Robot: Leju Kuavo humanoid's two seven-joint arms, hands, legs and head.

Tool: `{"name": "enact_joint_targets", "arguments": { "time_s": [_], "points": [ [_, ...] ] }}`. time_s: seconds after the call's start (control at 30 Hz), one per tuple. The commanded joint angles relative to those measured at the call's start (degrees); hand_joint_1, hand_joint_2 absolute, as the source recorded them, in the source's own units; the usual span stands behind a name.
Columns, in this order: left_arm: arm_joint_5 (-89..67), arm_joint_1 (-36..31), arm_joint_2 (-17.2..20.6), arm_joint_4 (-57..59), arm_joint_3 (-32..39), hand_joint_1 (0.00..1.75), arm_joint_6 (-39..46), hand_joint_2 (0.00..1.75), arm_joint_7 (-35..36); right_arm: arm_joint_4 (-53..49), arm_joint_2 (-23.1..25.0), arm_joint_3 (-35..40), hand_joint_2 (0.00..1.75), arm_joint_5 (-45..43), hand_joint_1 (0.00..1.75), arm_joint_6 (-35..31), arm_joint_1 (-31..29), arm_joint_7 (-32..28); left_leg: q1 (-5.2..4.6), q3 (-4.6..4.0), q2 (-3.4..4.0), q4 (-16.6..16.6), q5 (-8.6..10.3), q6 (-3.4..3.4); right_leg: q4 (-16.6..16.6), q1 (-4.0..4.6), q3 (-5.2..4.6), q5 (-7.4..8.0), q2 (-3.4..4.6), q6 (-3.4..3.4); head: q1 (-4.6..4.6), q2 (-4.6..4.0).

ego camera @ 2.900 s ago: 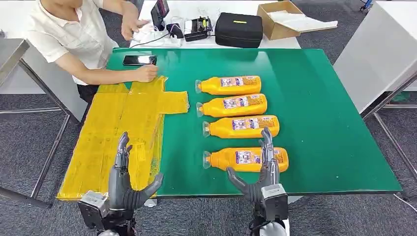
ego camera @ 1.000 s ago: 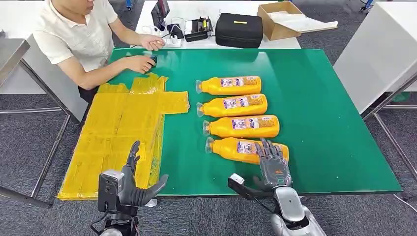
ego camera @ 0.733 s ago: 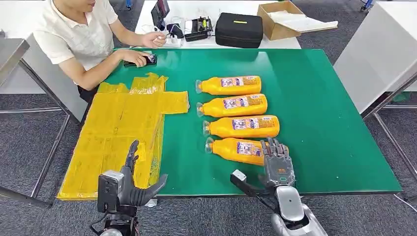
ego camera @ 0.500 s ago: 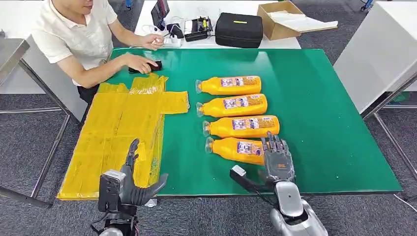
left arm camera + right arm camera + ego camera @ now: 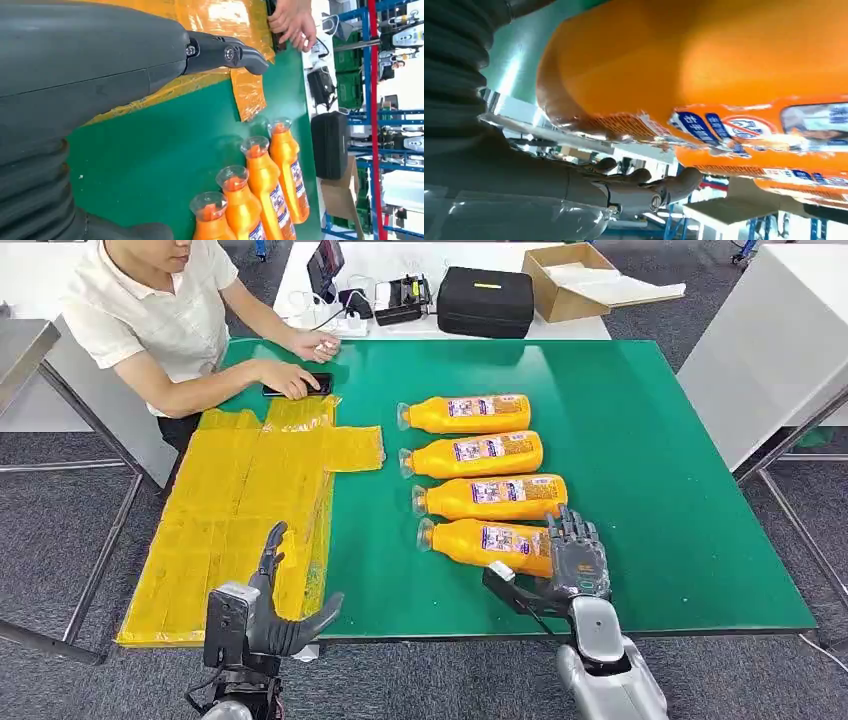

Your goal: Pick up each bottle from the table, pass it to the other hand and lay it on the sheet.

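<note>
Open green table (image 5: 660, 470) beyond bottles (image 5: 480, 450)

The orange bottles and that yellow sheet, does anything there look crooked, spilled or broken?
Nothing is spilled or broken. The nearest bottle lies slightly slanted against the neat row of three, with the robot's right hand over its base. The yellow sheet is wrinkled, and its near end lies flush with the green table edge.

Bright, even overhead light, soft shadows (right wrist close-up blurred, glare on foil)

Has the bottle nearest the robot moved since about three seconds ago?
Yes. The nearest bottle has shifted up the green table, closer to the neighbouring bottle, under the right hand.
</note>
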Motion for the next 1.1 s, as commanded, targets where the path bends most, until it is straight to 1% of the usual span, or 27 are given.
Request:
{"name": "enact_joint_targets", "arguments": {
  "time_s": [0.03, 0.07, 0.13, 0.17, 0.2, 0.27, 0.3, 0.37, 0.4, 0.43, 0.5, 0.57, 0.6, 0.63, 0.67, 0.7, 0.73, 0.77, 0.83, 0.87, 0.9, 0.93, 0.97, 1.0, 1.03, 1.1],
  "points": [
    [0.6, -1.9, -0.4, 5.0, -0.9, 0.00, -0.3, 1.75, -0.3, 12.0, 1.3, -6.9, 1.75, -2.1, 1.57, 1.9, -0.3, -3.3, 0.04, 0.27, -0.07, 0.0, -0.03, 0.01, -0.1, 0.07, 0.18, -0.05, -0.12, -0.12, 0.00, 0.00],
    [0.6, -2.0, -0.5, 5.0, -1.0, 0.00, -0.3, 1.75, -0.3, 12.1, 1.2, -7.0, 1.75, -2.2, 1.75, 1.9, -0.3, -3.5, 0.04, 0.38, -0.11, 0.0, -0.09, 0.03, -0.1, 0.07, 0.09, -0.11, -0.17, -0.06, 0.02, 0.00],
    [0.9, -2.7, -0.4, 5.8, -1.3, 0.00, -0.4, 1.75, -0.7, 13.6, 1.5, -8.8, 1.75, -5.8, 1.75, -0.8, -0.8, -6.8, 0.02, 0.48, -0.11, -0.1, -0.16, 0.04, -0.2, 0.05, 0.15, -0.20, -0.16, -0.16, 0.00, 0.00],
    [0.9, -2.7, -0.4, 5.8, -1.3, 0.00, -0.4, 1.75, -0.7, 13.6, 1.5, -8.8, 1.75, -5.8, 1.75, -0.8, -0.8, -6.8, 0.03, 0.49, -0.09, 0.0, -0.16, 0.04, -0.2, 0.05, 0.14, -0.19, -0.13, -0.14, 0.02, 0.00],
    [1.2, -3.2, -0.3, 6.6, -1.6, 0.00, -0.5, 1.75, -1.1, 14.8, 1.2, -9.3, 1.75, -7.4, 1.75, -1.5, -1.0, -8.7, 0.03, 0.50, -0.14, -0.1, -0.11, 0.06, -0.2, 0.07, 0.19, -0.16, -0.22, -0.22, 0.02, 0.00],
    [1.2, -3.2, -0.3, 6.6, -1.7, 0.00, -0.5, 1.75, -1.1, 14.8, 1.1, -9.4, 1.75, -7.4, 1.75, -1.6, -1.0, -8.7, 0.02, 0.55, -0.14, -0.1, -0.10, 0.10, -0.2, 0.05, 0.24, -0.12, -0.19, -0.07, 0.02, 0.00],
    [1.3, -3.6, -0.2, 7.0, -2.1, 0.00, -0.5, 1.75, -1.5, 16.7, 1.3, -11.0, 1.75, -11.1, 1.75, -1.4, -1.2, -11.3, 0.03, 0.61, -0.16, -0.1, -0.09, 0.10, -0.2, 0.07, 0.31, -0.13, -0.24, -0.13, 0.02, 0.00],
    [1.5, -3.8, 0.0, 7.2, -2.5, 0.00, -0.4, 1.75, -1.7, 17.9, 0.6, -10.0, 1.75, -10.3, 1.75, -2.1, -1.3, -11.6, 0.02, 0.69, -0.17, -0.1, -0.12, 0.09, -0.2, 0.05, 0.38, -0.15, -0.20, -0.05, 0.02, 0.00],
    [1.6, -4.1, 0.0, 7.2, -2.6, 0.00, -0.3, 1.75, -1.9, 18.8, 0.9, -11.2, 1.75, -13.3, 1.75, -1.8, -1.3, -13.7, 0.07, 0.68, -0.21, -0.1, -0.08, 0.09, -0.3, 0.13, 0.43, -0.14, -0.33, -0.24, 0.00, 0.00],
    [1.6, -4.2, 0.1, 7.3, -2.6, 0.00, -0.3, 1.75, -1.9, 19.0, 0.8, -11.4, 1.75, -13.7, 1.75, -1.8, -1.3, -14.0, 0.03, 0.75, -0.19, -0.1, -0.11, 0.09, -0.2, 0.07, 0.46, -0.15, -0.25, -0.09, 0.00, 0.00],
    [1.7, -4.5, 0.1, 7.7, -2.6, 0.00, -0.2, 1.75, -2.0, 19.7, 0.5, -11.0, 1.75, -13.9, 1.75, -2.2, -1.2, -14.6, 0.04, 0.77, -0.27, -0.1, -0.09, 0.09, -0.2, 0.09, 0.50, -0.16, -0.37, -0.14, 0.00, 0.00],
    [1.9, -4.5, 0.1, 7.8, -2.7, 0.00, 0.0, 1.75, -2.2, 19.9, 0.4, -11.0, 1.75, -14.8, 1.75, -2.6, -1.1, -15.6, 0.03, 0.84, -0.18, -0.1, -0.13, 0.09, -0.2, 0.06, 0.50, -0.17, -0.22, -0.06, 0.02, 0.00],
    [2.1, -4.6, 0.1, 7.9, -2.8, 0.00, 0.1, 1.75, -2.5, 19.6, 0.5, -11.1, 1.75, -15.9, 1.75, -3.0, -0.9, -16.8, 0.07, 0.83, -0.20, -0.1, -0.10, 0.09, -0.2, 0.11, 0.52, -0.15, -0.29, -0.15, 0.02, 0.00],
    [3.1, -4.5, 0.0, 7.6, -2.7, 0.00, 0.0, 1.75, -3.5, 18.8, 0.5, -11.0, 1.75, -18.9, 1.75, -2.9, -0.5, -19.9, 0.04, 0.86, -0.20, -0.1, -0.11, 0.09, -0.2, 0.08, 0.53, -0.16, -0.28, -0.10, 0.00, 0.00],
    [3.2, -4.5, 0.0, 7.7, -2.7, 0.00, 0.0, 1.75, -3.5, 18.7, 0.4, -11.0, 1.75, -19.0, 1.75, -2.8, -0.3, -20.0, 0.04, 0.88, -0.15, 0.0, -0.14, 0.09, -0.2, 0.08, 0.52, -0.16, -0.21, -0.06, 0.02, 0.00],
    [3.8, -4.5, 0.0, 7.7, -2.7, 0.00, 0.1, 1.75, -4.0, 17.5, 0.4, -11.1, 1.75, -21.3, 1.75, -2.6, 0.3, -22.0, 0.06, 0.85, -0.24, -0.1, -0.10, 0.10, -0.2, 0.11, 0.54, -0.16, -0.35, -0.14, 0.02, 0.00],
    [4.6, -5.0, -0.4, 7.8, -2.4, 0.00, 0.3, 1.75, -4.5, 16.0, 0.9, -11.8, 1.75, -26.6, 1.75, -1.3, 0.8, -25.7, 0.03, 0.87, -0.20, -0.1, -0.11, 0.10, -0.2, 0.07, 0.53, -0.17, -0.29, -0.09, 0.02, 0.00],
    [5.2, -5.3, -0.6, 7.8, -2.3, 0.00, 0.3, 1.75, -4.9, 15.2, 1.1, -11.9, 1.75, -28.7, 1.75, -0.7, 0.9, -27.2, 0.06, 0.85, -0.22, -0.1, -0.10, 0.10, -0.2, 0.11, 0.54, -0.16, -0.34, -0.15, 0.02, 0.00],
    [8.0, -5.7, -1.0, 8.2, -2.1, 0.00, -0.8, 1.75, -5.1, 12.5, 1.0, -10.5, 1.75, -30.6, 1.75, -1.0, 1.6, -29.4, 0.06, 0.78, -0.24, -0.1, -0.09, 0.09, -0.2, 0.12, 0.47, -0.16, -0.39, -0.21, 0.02, 0.00],
    [12.1, -5.3, -0.5, 9.0, -2.5, 0.00, -2.4, 1.75, -5.2, 10.0, 1.2, -9.5, 1.75, -34.0, 1.75, -0.3, 2.0, -31.1, 0.04, 0.81, -0.19, 0.0, -0.12, 0.08, -0.2, 0.09, 0.47, -0.17, -0.32, -0.15, 0.04, 0.00],
    [13.2, -4.9, -0.1, 9.4, -2.9, 0.00, -2.3, 1.75, -5.6, 9.0, 1.3, -9.0, 1.75, -35.1, 1.75, 0.1, 2.1, -30.6, 0.03, 0.85, -0.06, 0.0, -0.16, 0.07, -0.1, 0.06, 0.45, -0.17, -0.16, -0.09, 0.02, 0.00],
    [15.5, -4.8, 0.2, 9.9, -3.3, 0.00, -3.1, 1.75, -5.3, 7.6, 1.3, -8.3, 1.75, -37.3, 1.75, 0.6, 2.2, -32.0, 0.03, 0.84, -0.01, -0.1, -0.17, 0.06, -0.1, 0.08, 0.44, -0.18, -0.14, -0.17, -0.02, 0.00],
    [19.5, -4.8, 0.5, 11.3, -3.6, 0.00, -4.8, 1.75, -4.6, 5.5, 2.1, -7.7, 1.75, -40.4, 1.75, 0.6, 2.2, -34.8, 0.02, 0.84, 0.06, -0.1, -0.17, 0.06, -0.1, 0.07, 0.49, -0.14, -0.08, -0.12, 0.02, 0.00],
    [20.4, -4.7, 0.7, 12.0, -3.8, 0.00, -4.9, 1.75, -4.6, 4.5, 2.4, -7.2, 1.75, -41.5, 1.75, 1.0, 2.1, -35.1, 0.02, 0.84, 0.04, -0.1, -0.16, 0.06, -0.2, 0.07, 1.01, -0.12, -0.08, -0.08, 0.00, 0.00],
    [21.1, -5.1, 1.1, 13.5, -4.5, 0.00, -5.0, 1.75, -4.7, 2.5, 3.1, -6.6, 1.75, -44.5, 1.75, 1.8, 2.2, -37.8, 0.01, 0.87, 0.20, -0.1, -0.20, 0.04, -0.1, 0.09, 0.98, -0.11, 0.03, -0.18, 0.00, 0.00],
    [21.6, -5.4, 1.1, 14.5, -4.9, 0.00, -4.8, 1.75, -5.1, 1.2, 3.3, -5.7, 1.75, -44.9, 1.75, 2.1, 2.2, -36.9, -0.01, 0.85, 0.23, -0.1, -0.18, 0.05, -0.1, 0.07, 0.96, -0.10, 0.12, -0.13, 0.00, 0.00]
  ]
}}
